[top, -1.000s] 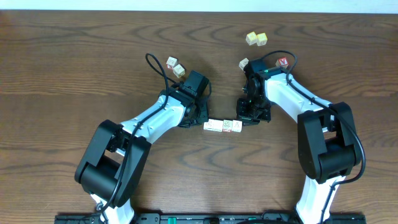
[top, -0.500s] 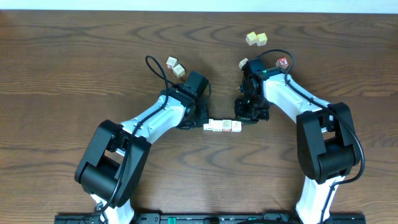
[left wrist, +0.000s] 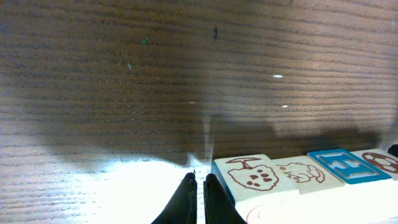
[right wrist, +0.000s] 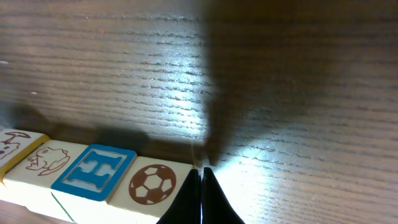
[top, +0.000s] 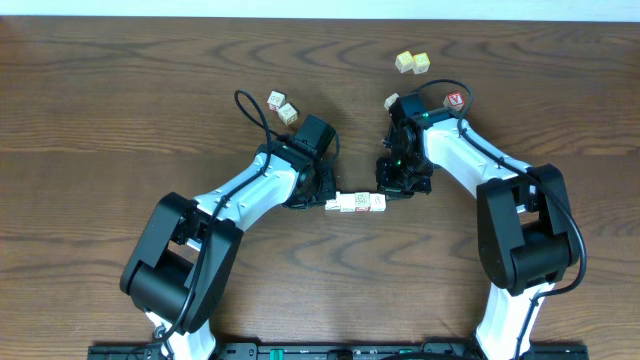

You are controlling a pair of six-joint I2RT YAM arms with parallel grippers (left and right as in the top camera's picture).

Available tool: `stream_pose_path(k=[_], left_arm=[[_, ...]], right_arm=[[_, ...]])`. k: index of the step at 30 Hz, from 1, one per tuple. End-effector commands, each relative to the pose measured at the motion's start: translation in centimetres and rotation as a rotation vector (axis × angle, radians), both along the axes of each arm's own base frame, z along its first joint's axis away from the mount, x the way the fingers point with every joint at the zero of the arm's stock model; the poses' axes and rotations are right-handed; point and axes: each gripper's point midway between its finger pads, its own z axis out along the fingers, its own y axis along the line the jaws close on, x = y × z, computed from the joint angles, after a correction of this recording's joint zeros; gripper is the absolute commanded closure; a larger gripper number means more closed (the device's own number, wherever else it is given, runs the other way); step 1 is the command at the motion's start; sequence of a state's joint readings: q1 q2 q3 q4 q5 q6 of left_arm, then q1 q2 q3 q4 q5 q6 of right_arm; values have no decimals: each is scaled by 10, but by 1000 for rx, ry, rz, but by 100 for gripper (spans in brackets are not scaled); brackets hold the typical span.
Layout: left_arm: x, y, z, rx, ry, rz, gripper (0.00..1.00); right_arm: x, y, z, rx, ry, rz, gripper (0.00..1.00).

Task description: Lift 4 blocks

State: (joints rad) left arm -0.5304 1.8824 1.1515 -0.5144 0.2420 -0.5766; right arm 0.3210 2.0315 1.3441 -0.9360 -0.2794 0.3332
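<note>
Four pale blocks (top: 357,203) form one tight row between my two grippers. In the left wrist view they run paw print (left wrist: 252,177), small animal (left wrist: 298,171), blue H (left wrist: 342,165), football (left wrist: 380,160). My left gripper (left wrist: 199,176) is shut, its tip pressed against the paw-print end (top: 326,204). My right gripper (right wrist: 201,169) is shut too, pressed against the football block (right wrist: 151,183) at the other end (top: 389,196). Nothing sits between either pair of fingers. The row casts a shadow on the table and rests on it.
Two yellowish cubes (top: 411,62) lie at the back right. A cube with a red letter (top: 455,100) and another pale cube (top: 392,102) sit near my right arm. Two more cubes (top: 282,106) lie behind my left arm.
The row of blocks and both gripper tips have shifted very slightly, a touch to the left. Both grippers stay shut against the row's ends.
</note>
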Motion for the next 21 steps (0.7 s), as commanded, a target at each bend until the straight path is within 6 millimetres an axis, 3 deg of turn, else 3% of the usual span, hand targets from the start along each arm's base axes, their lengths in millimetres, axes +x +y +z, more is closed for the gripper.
stream_pose_path(k=[1,7,21], left_arm=[[-6,2,-5,3,28,2,92],[-7,3,-6,10,34,3,92],[-9,3,-6,12,38,-8,93]], right_arm=[[-3,-4,5,-39,-6,-8,99],[-10,-24,3,-126,23,-27,99],[-11,-24,3,-124,27,-26,99]])
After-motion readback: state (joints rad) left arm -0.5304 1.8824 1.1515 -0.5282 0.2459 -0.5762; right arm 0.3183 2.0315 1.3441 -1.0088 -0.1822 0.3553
